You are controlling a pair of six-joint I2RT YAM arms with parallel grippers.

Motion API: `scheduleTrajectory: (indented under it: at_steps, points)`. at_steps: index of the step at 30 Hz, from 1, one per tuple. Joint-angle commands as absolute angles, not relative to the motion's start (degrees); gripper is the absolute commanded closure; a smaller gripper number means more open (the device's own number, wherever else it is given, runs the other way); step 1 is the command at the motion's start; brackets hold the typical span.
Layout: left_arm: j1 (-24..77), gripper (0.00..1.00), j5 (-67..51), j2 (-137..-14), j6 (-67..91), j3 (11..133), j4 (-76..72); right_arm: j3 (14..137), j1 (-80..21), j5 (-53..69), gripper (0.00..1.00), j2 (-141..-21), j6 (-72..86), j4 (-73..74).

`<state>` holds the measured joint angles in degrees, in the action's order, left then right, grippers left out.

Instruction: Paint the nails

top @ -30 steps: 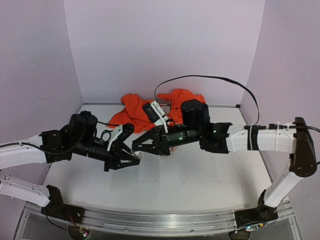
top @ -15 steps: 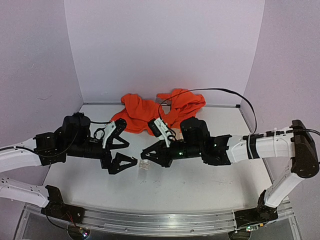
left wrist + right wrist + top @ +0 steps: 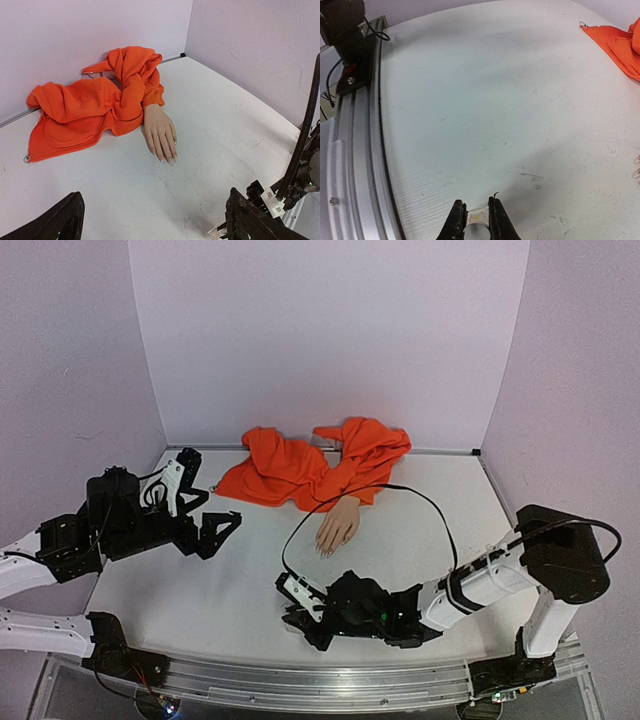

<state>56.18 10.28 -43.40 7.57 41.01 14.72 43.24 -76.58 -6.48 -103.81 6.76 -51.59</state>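
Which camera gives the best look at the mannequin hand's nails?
The left wrist view: the nails are close and unblocked. The top external view shows them tiny, from far above. The right wrist view catches only pale slivers at its right edge.

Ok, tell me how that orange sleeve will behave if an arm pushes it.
The orange sleeve lies in crumpled folds, so it is probably floppy and would bunch up rather than slide whole. It covers the wrist of the mannequin hand, so dragging it may pull that hand along. It looks like thin cloth, so it is likely light.
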Motion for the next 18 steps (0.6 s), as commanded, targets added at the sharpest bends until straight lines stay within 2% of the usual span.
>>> scheduleTrajectory:
  at_steps: [1, 5, 7, 13, 15, 18]
  points:
    - [55.99, 0.01, 15.14, -42.16, 9.80, 40.53, 14.59, 44.97, -77.03, -12.71, 0.97, -105.79, 3.69, -57.62]
    - [55.94, 0.01, 15.38, -42.01, 10.28, 40.42, 14.70, 46.29, -77.08, -12.90, 0.94, -106.84, 3.32, -56.28]
    - [55.97, 0.01, 15.55, -42.05, 10.28, 40.58, 14.76, 46.24, -77.08, -12.91, 0.89, -106.75, 3.36, -56.21]
    - [55.90, 0.00, 17.10, -42.63, 10.96, 41.74, 16.24, 45.77, -77.08, -13.80, 0.59, -105.07, 4.57, -55.57]
    - [55.54, 0.00, 18.25, -43.24, 11.73, 42.23, 17.19, 45.39, -77.08, -14.86, 0.46, -103.87, 5.60, -55.27]
    - [52.41, 0.01, 18.57, -44.42, 13.95, 43.44, 19.69, 45.43, -76.87, -17.81, 0.31, -100.30, 6.62, -53.02]
